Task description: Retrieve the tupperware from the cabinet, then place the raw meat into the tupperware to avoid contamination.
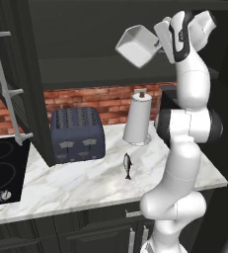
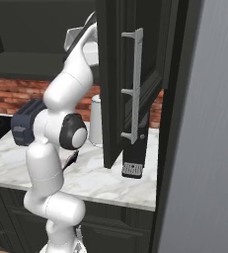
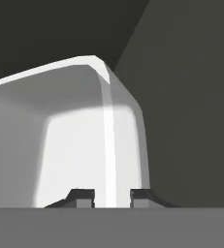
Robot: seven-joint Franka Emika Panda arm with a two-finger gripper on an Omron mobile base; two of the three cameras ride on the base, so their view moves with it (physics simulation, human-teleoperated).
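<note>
The tupperware, a white open-top container, hangs tilted in front of the open upper cabinet, above the counter. My gripper is shut on its right wall. In the hand view the thin white wall of the tupperware stands between my gripper's two dark tips, with the dark cabinet inside behind it. The raw meat, a small dark fish, lies on the marble counter in front of the paper-towel roll. In the right base view the fish is partly hidden behind my arm.
A dark blue toaster stands at the back left of the counter, and a white paper-towel roll at the back right. A black cooktop lies at far left. Open cabinet doors with silver handles flank the work area.
</note>
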